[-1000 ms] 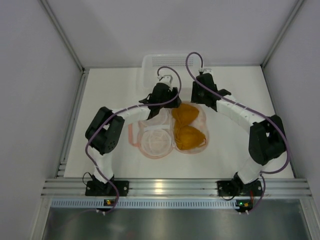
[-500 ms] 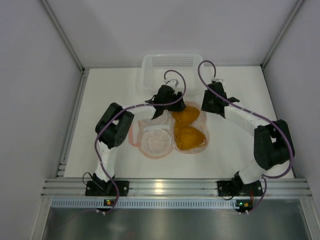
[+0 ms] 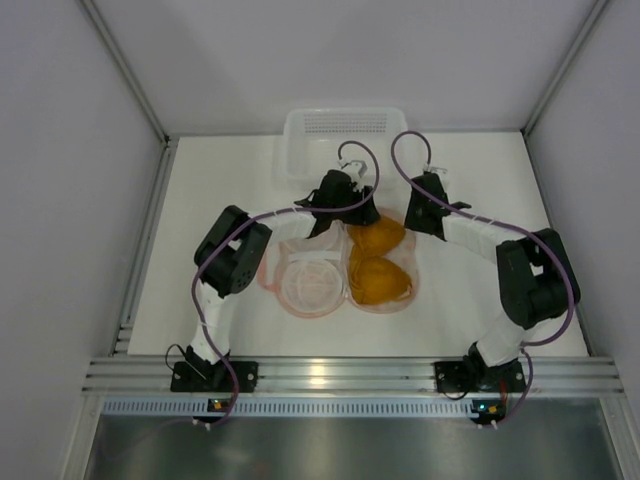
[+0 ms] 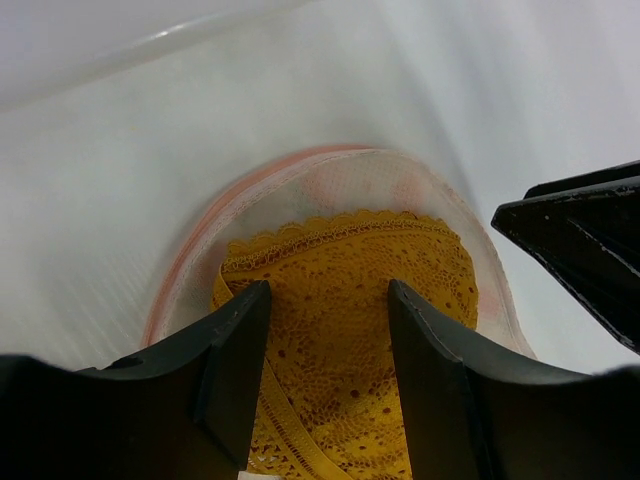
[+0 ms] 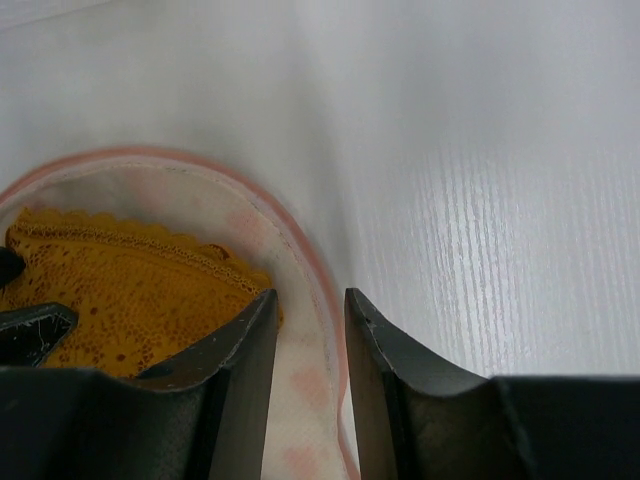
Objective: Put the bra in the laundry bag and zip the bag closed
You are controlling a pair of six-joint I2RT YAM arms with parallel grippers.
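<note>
Pale grey walls [image 3: 60, 200] close in a white table [image 3: 210, 190] on three sides, and one aluminium rail [image 3: 340, 375] runs along its near edge. Two arms rise from that rail, the left arm [image 3: 232, 262] and the right arm [image 3: 530, 280], each trailing one purple cable, and both reach in towards the middle. One white slotted basket [image 3: 345, 128] stands at the far edge.

One laundry bag [image 3: 310, 285] lies open and flat at the centre of the table. Its two halves sit side by side, left and right, with the fold between them running from near to far. The left half shows its white mesh rounds, and a coral loop sticks out to the left.

The single bra [image 3: 380, 280] lies in the bag's right half. Its two mustard cups are lined up one behind the other, so its long axis runs near to far, with one cup towards the rail and one towards the basket.

The left gripper [image 4: 328, 300] is over the far cup, its fingers standing fairly wide. Yellow lace fills the gap and carries on past both fingers, so nothing is pinched. The right gripper [image 5: 310, 300] is at the far right edge of the bag with only a narrow gap, and the coral rim runs between its fingers; I cannot tell if they touch it
</note>
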